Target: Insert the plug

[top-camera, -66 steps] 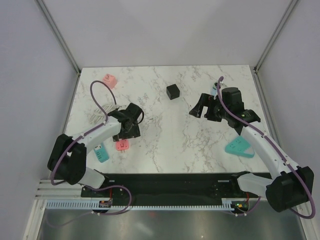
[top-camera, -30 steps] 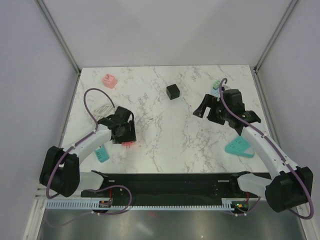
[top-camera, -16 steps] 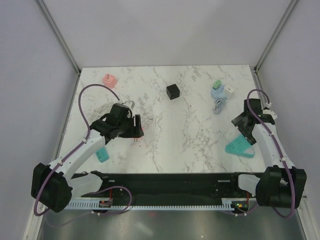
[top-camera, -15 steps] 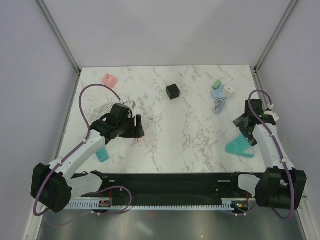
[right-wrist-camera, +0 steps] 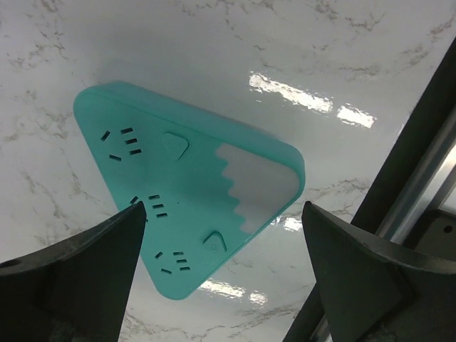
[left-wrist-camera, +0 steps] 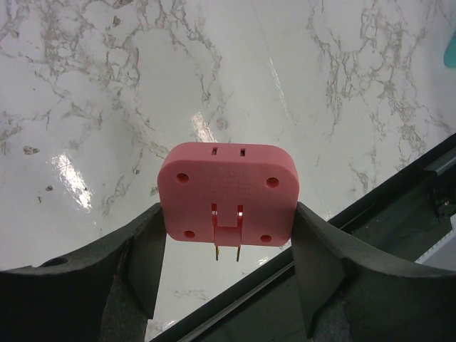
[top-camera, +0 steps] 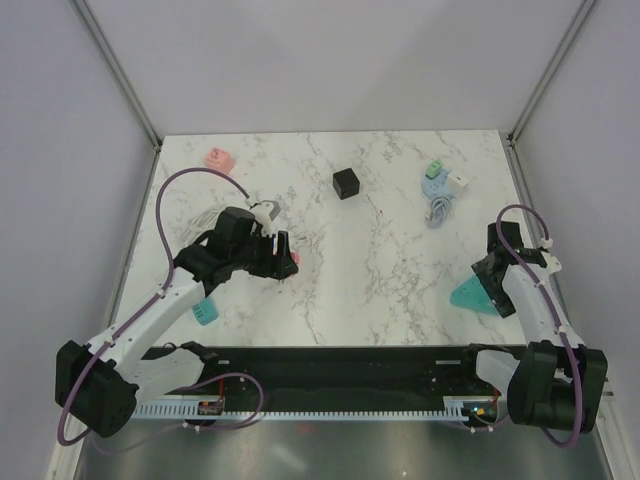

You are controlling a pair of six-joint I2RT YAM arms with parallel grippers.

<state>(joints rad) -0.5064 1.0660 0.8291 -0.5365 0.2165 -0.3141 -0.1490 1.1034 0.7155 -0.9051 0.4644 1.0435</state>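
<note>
My left gripper (top-camera: 286, 257) (left-wrist-camera: 226, 260) is shut on a pink plug adapter (left-wrist-camera: 228, 192), held above the table with its two metal prongs pointing toward the near edge; it shows as a pink tip in the top view (top-camera: 294, 259). My right gripper (top-camera: 492, 283) (right-wrist-camera: 224, 267) is open and hovers over a teal triangular power strip (right-wrist-camera: 182, 206) (top-camera: 474, 296) lying flat at the right, its sockets facing up between the spread fingers.
A black cube (top-camera: 346, 183) stands at the back centre. A pink block (top-camera: 218, 158) sits back left. A light-blue and green adapter with a white plug and cord (top-camera: 440, 184) lies back right. A teal piece (top-camera: 203, 309) lies near the left arm.
The left gripper lifted the pink adapter off the table and carried it right. The right arm swung from the table's middle right down over the teal power strip.
</note>
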